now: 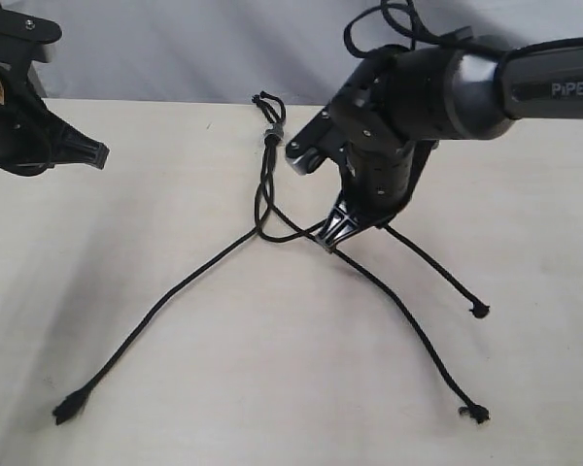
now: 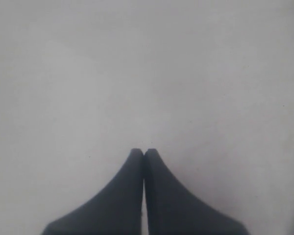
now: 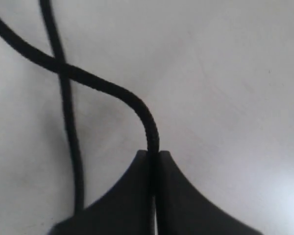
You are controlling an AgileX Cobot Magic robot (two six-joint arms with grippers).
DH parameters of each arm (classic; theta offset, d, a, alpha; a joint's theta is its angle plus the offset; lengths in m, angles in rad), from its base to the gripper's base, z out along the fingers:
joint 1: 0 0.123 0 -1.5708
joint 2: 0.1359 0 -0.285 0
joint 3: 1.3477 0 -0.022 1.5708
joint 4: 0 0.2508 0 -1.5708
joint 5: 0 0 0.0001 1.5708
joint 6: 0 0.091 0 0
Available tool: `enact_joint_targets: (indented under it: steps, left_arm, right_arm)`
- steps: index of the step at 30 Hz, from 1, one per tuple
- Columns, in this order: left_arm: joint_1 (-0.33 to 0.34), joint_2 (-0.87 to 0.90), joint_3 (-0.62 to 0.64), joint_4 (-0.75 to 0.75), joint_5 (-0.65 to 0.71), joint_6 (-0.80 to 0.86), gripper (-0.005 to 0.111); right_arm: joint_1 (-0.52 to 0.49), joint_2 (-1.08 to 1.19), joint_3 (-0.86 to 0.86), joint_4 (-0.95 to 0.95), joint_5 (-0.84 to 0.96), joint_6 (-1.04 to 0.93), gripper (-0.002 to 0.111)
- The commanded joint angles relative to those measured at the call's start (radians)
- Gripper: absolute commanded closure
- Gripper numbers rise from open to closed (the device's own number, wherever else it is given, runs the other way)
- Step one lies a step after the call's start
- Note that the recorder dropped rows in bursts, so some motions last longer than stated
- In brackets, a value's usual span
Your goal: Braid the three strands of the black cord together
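- Your right gripper (image 1: 332,233) sits low over the table (image 1: 272,388), just right of centre. Its jaws are pressed together on one strand (image 3: 112,88), which rises from between the tips and crosses another strand (image 3: 71,142) just beyond them.
- Your left gripper (image 2: 143,152) hangs at 10 o'clock, well apart from the cord. Its jaws are closed tip to tip with nothing between them and only bare tabletop below.
- The black cord (image 1: 264,184) lies unbraided, fanned out toward you.
- Nearest you, the left strand (image 1: 165,306) ends in a frayed tip at 7 o'clock. The pinched strand (image 1: 408,325) runs on from the right gripper to a knotted tip at 4 o'clock.
- The third strand (image 1: 437,272) passes under that gripper's tips and ends at 5 o'clock.
- Farthest, at 12 o'clock, the grey band (image 1: 271,136) joins all three, with short loops (image 1: 265,100) beyond it.
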Motion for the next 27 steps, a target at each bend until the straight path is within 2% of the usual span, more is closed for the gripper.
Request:
enact_joint_targets:
  steps: [1,6,10,14,18,20,23,27]
  left_arm:
    - [0.003,-0.01,0.005,-0.002,-0.003,0.002,0.106]
    - [0.003,-0.01,0.005,-0.002,-0.007,0.002,0.106]
    - [0.003,-0.01,0.005,-0.002,-0.007,0.002,0.106]
    - [0.003,-0.01,0.005,-0.002,-0.015,0.002,0.106]
    - [0.003,-0.01,0.005,-0.002,-0.015,0.002,0.106]
    - [0.003,-0.01,0.005,-0.002,-0.015,0.002,0.106]
    - [0.003,-0.01,0.005,-0.002,-0.015,0.002,0.106]
    - [0.003,-0.01,0.005,-0.002,-0.013,0.004,0.106]
  right_arm:
    - [-0.051,0.073,-0.003,-0.011,-0.016,-0.003,0.109]
    - [-0.054,0.137,-0.003,-0.002,-0.009,-0.003,0.109]
    - [-0.052,0.158,-0.003,0.093,0.015,-0.011,0.109]
    - [-0.021,0.158,-0.003,0.299,0.095,-0.14,0.109]
    - [0.066,0.155,-0.003,0.617,0.17,-0.423,0.109]
    - [0.115,0.142,-0.007,0.716,0.175,-0.515,0.109]
    - [0.17,0.086,-0.007,0.726,0.14,-0.535,0.109]
    - [0.147,-0.016,-0.007,0.683,0.096,-0.525,0.109]
